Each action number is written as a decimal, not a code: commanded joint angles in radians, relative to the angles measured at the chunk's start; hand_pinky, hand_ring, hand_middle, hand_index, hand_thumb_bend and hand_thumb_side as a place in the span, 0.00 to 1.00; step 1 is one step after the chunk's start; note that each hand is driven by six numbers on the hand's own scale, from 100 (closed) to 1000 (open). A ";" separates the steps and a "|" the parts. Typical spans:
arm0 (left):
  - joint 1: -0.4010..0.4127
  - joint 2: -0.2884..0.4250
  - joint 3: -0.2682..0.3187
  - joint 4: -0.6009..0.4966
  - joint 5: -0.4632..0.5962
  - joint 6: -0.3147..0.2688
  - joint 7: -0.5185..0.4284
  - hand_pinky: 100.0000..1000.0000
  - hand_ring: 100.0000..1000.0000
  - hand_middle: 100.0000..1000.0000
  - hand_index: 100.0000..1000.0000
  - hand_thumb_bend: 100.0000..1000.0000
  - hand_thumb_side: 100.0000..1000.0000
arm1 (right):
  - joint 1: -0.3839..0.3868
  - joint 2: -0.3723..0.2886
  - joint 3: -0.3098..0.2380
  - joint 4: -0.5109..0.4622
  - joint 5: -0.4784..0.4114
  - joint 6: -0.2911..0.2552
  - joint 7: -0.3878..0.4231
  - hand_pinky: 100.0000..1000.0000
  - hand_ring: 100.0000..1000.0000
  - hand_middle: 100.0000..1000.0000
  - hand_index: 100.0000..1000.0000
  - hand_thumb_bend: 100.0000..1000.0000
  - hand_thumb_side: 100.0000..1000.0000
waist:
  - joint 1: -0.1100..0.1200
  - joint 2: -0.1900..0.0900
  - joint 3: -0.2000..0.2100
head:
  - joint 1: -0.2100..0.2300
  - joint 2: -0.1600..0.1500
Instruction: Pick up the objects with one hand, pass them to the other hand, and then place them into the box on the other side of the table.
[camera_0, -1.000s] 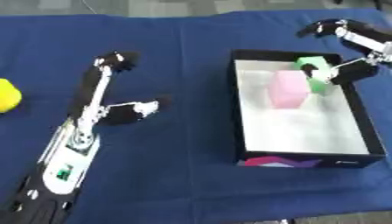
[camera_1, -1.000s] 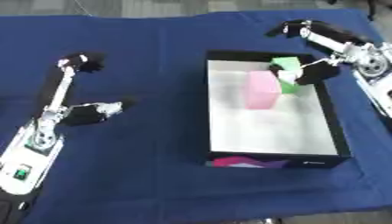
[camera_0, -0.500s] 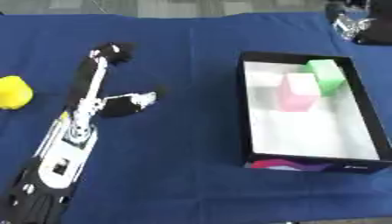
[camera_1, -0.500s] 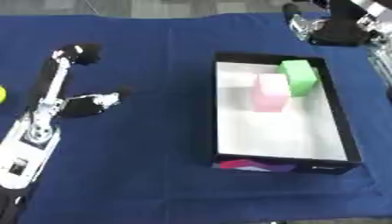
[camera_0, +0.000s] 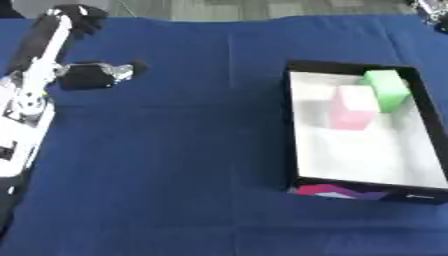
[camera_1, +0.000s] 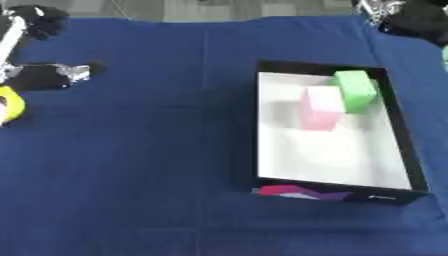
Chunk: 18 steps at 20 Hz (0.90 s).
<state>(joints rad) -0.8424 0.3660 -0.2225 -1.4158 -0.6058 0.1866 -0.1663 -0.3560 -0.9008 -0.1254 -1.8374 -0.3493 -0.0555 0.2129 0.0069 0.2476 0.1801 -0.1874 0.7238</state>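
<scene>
A black box with a white floor (camera_0: 363, 150) lies on the right half of the blue cloth. Inside it, toward the far end, a pink block (camera_0: 353, 106) stands beside a green block (camera_0: 386, 89) that leans on the right wall. At the left edge of the right eye view lies a yellow object (camera_1: 9, 103), cut off by the frame. My left hand (camera_0: 86, 75) hovers open at the far left, thumb pointing right, just above the yellow object. My right hand (camera_1: 413, 18) is a dark blur in the upper right corner, away from the box.
Blue cloth (camera_0: 192, 150) covers the whole table between my left arm and the box. The table's far edge (camera_0: 262, 10), with grey floor beyond it, runs along the top. The box's near wall bears a pink and purple print (camera_0: 337, 191).
My right hand has drawn back out of the box to the upper right corner, leaving the green block inside. The camera has shifted, so the whole picture has moved.
</scene>
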 joint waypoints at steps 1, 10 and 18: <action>-0.043 0.084 0.025 -0.002 -0.004 0.023 -0.090 0.72 0.69 0.63 0.79 0.75 0.40 | -0.001 -0.048 -0.032 -0.011 -0.025 0.001 -0.014 0.90 0.97 0.76 0.83 0.00 0.22 | 0.013 -0.042 0.003 | 0.006 0.000; -0.112 0.188 0.040 0.118 -0.019 0.018 -0.269 0.73 0.72 0.65 0.79 0.82 0.42 | 0.015 -0.058 -0.065 0.012 -0.070 0.011 -0.029 0.90 0.97 0.75 0.83 0.00 0.24 | 0.014 -0.039 0.001 | 0.033 0.001; -0.136 0.258 0.046 0.223 -0.055 -0.013 -0.424 0.74 0.74 0.66 0.78 0.90 0.37 | 0.029 -0.062 -0.082 0.036 -0.074 0.016 -0.039 0.90 0.97 0.75 0.83 0.00 0.25 | 0.020 -0.035 -0.002 | 0.046 -0.004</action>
<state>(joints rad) -0.9517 0.5811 -0.1933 -1.1969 -0.6549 0.1784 -0.5677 -0.3209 -0.9194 -0.1899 -1.7985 -0.4204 -0.0396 0.1792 0.0147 0.2476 0.1789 -0.1434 0.7266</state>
